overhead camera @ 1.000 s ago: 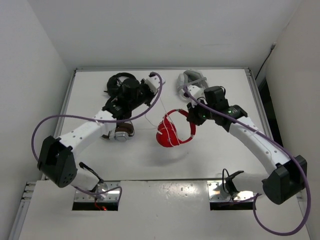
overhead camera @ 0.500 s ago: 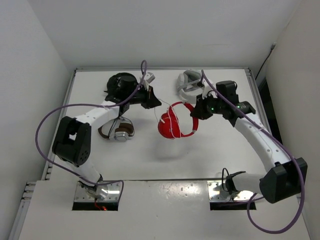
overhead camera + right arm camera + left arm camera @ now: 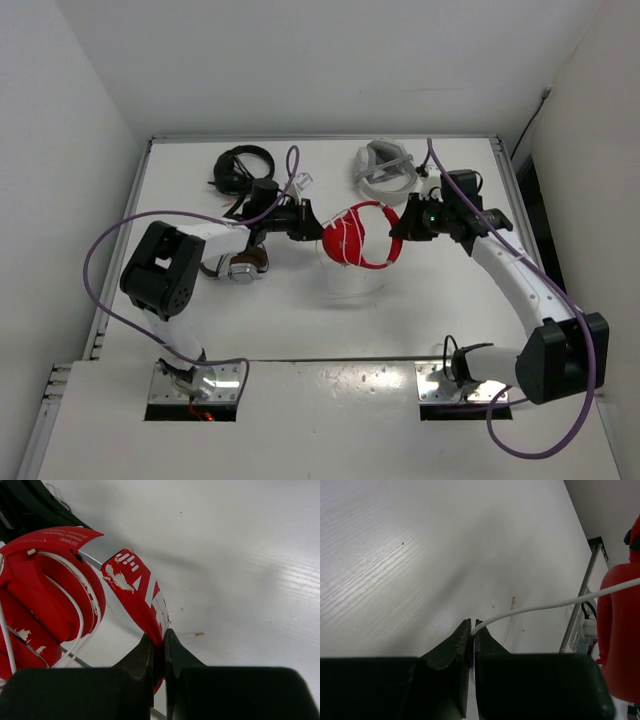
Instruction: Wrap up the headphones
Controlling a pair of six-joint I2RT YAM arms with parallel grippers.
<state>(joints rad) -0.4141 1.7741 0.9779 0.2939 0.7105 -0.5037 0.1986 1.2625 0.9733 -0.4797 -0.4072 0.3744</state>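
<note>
Brown-and-silver headphones: on the table, at 8 o'clock from the headphones.
Left gripper: jaws almost together, pinching the white cable.
Right gripper: clamped on the red headband.
Headphones: mid-table between both grippers, left at 9 o'clock, right at 3.
Grey-white headphones: 12 o'clock, near the far edge.

Back left: black bundle; back right: grey-white headphones; nearer: brown-silver headphones; white table.
</note>
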